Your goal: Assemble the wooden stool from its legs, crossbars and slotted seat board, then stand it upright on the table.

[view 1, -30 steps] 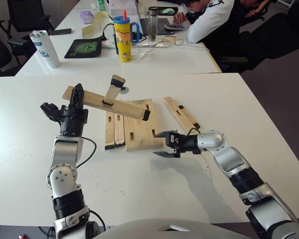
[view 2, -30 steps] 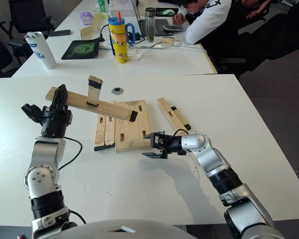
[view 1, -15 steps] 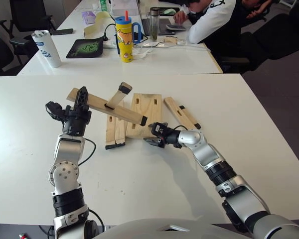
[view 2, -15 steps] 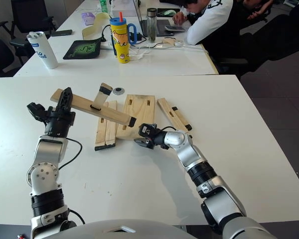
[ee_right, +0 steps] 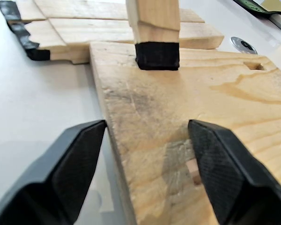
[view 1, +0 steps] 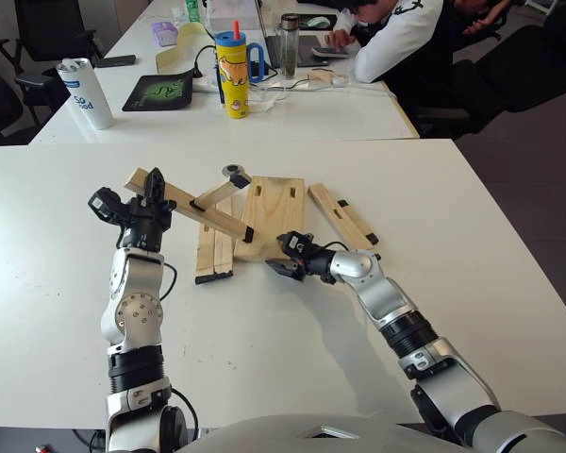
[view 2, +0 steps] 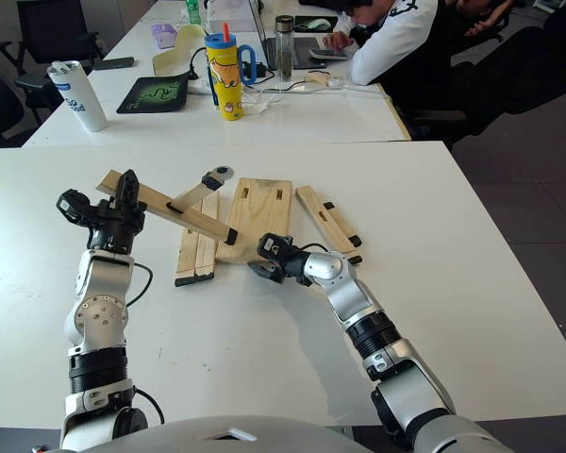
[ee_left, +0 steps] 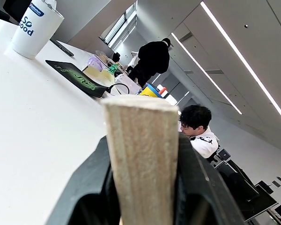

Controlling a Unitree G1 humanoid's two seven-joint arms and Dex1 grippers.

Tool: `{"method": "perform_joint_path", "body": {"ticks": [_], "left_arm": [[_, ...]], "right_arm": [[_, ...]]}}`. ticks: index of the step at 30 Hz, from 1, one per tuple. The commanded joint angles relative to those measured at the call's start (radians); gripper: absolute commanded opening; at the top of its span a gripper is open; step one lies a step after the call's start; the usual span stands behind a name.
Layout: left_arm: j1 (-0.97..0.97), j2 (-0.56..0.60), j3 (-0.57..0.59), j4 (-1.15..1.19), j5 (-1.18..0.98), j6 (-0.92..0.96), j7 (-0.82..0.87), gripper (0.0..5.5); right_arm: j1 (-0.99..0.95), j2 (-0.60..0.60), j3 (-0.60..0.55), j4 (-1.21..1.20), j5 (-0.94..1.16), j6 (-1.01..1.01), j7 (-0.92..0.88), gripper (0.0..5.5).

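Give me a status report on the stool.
Left gripper shut on leg, tip over board. Right gripper open astride board's near edge. Loose pieces flat beside board.

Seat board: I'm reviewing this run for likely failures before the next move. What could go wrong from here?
1. The right gripper, open, straddles the near edge of the seat board while the black tip of the held leg sits over that board; lifting the board could knock the leg askew.
2. The left gripper grips the leg at its very end, so it may pivot, and the crossbar could work loose.
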Motion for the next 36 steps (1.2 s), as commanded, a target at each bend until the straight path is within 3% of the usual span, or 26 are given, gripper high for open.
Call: {"method": "perform_joint_path", "body": {"ticks": [1, 10, 19, 34, 36], "left_arm": [[0.031, 0.003, -0.063, 0.003, 0.133, 0.023, 0.042, 1.03], [0.054, 0.003, -0.201, -0.151, 0.321, 0.18, 0.209, 1.03], [0.074, -0.02, -0.319, -0.177, 0.428, 0.241, 0.215, 1.03], [0.097, 0.002, -0.407, -0.149, 0.573, 0.188, 0.108, 1.03], [0.079, 0.003, -0.403, -0.158, 0.588, 0.177, 0.104, 1.48]], "right_arm": [[0.027, -0.004, 0.009, 0.032, -0.011, 0.04, 0.0, 3.26], [0.027, -0.009, 0.01, 0.024, -0.02, 0.042, -0.011, 3.26], [0.024, 0.0, 0.009, 0.013, -0.015, 0.028, -0.025, 3.26], [0.023, 0.03, -0.008, -0.018, 0.034, -0.059, -0.018, 3.26], [0.02, 0.032, -0.01, -0.011, 0.034, -0.064, -0.021, 3.26]]}}
